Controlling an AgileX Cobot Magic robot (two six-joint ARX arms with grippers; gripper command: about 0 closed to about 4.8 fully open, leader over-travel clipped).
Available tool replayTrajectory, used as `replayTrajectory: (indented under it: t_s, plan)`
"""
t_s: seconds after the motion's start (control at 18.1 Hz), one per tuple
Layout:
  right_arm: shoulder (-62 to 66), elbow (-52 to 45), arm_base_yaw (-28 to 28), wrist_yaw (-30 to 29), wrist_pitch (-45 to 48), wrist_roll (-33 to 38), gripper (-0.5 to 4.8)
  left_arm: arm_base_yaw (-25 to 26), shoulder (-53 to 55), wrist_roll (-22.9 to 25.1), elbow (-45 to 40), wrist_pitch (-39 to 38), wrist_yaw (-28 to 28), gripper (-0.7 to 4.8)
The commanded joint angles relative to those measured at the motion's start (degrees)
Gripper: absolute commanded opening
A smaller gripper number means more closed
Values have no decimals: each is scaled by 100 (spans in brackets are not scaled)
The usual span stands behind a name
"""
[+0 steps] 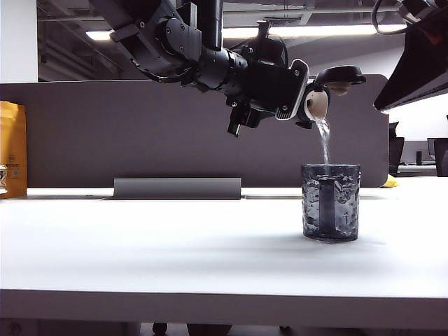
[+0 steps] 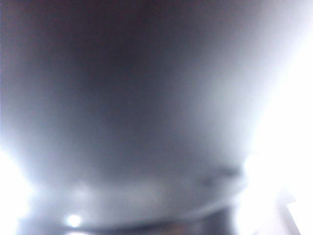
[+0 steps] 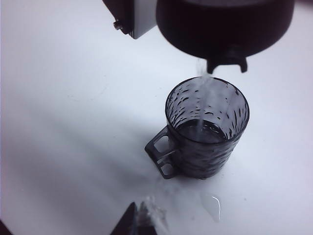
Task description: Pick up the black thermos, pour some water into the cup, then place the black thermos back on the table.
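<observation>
White table (image 1: 140, 252) around cup (image 1: 331, 201).

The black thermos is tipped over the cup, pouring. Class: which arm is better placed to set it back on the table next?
Left. The left gripper already holds the black thermos over the cup. The right gripper hangs above the table, shut and empty.

Wide white bench (image 1: 140, 252), bare and evenly lit. Grey-brown partition panel (image 1: 105, 133) along its back edge, with a low grey metal stand (image 1: 177, 187) at its foot. Yellow packet (image 1: 12, 147) at the back left corner. Fluorescent ceiling strips (image 1: 308, 31) above; office chairs (image 1: 439, 155) beyond the right edge.
</observation>
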Motion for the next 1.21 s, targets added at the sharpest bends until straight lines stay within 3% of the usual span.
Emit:
replayTrajectory:
  t_s: [0.06, 0.61, 0.88, 0.99, 1.21]
  plan:
    - [-4, 20, 9, -24, 26, -61, -8, 15, -96, -4, 90, 426, 15, -6]
    - [-4, 20, 9, -31, 105, -61, -8, 15, -96, -48, 87, 415, 9, -6]
    - [-7, 22, 9, -31, 109, -85, -8, 9, 11, -83, 77, 138, -474, -6]
    - [-7, 22, 9, -31, 111, -101, -8, 9, 11, -520, 77, 46, -501, -6]
    - [-7, 26, 9, -35, 149, -101, -8, 9, 11, -1827, 79, 195, -483, -5]
